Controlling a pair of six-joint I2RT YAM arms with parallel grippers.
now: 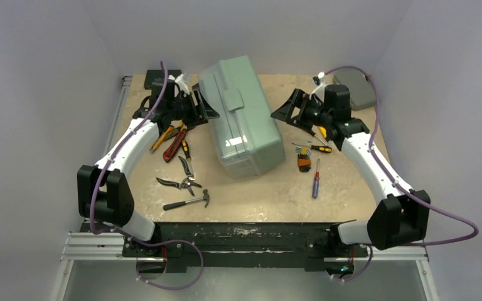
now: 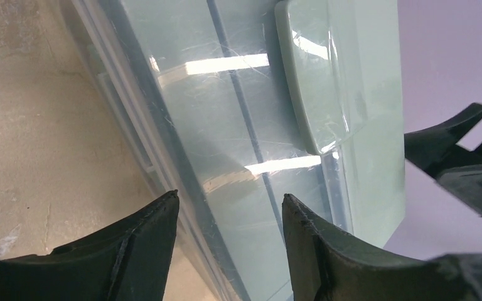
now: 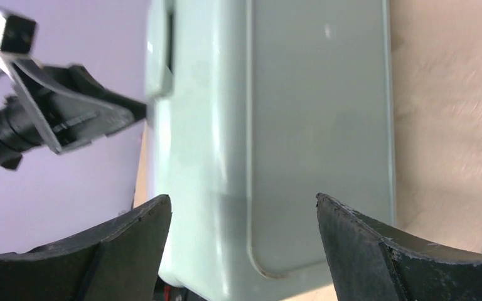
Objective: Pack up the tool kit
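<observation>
On the middle of the worktop sits the big green toolbox. Its lid is shut and its handle lies flat on top. The box is turned a little, so one end points to the far left and the other end to the near right.

The left gripper is just beside the far left side of the toolbox. Its two fingers are apart and hold nothing. The left wrist camera shows the shiny lid and the handle past the fingers. I cannot tell if a finger touches the box.

The right gripper is close to the right side of the toolbox. Its fingers are spread wide and hold nothing. The right wrist camera looks between them at the side of the box. I cannot tell if it touches the box either.

Tools lie loose on the worktop on both sides of the box. On the left are a yellow-handled tool, a red-handled tool, grey pliers and a hammer. The hammer is the one nearest the arm bases. On the right are a small yellow and black screwdriver, an orange and black tool and a blue and red screwdriver.

A flat grey case sits in the far right corner, apart from the toolbox.
</observation>
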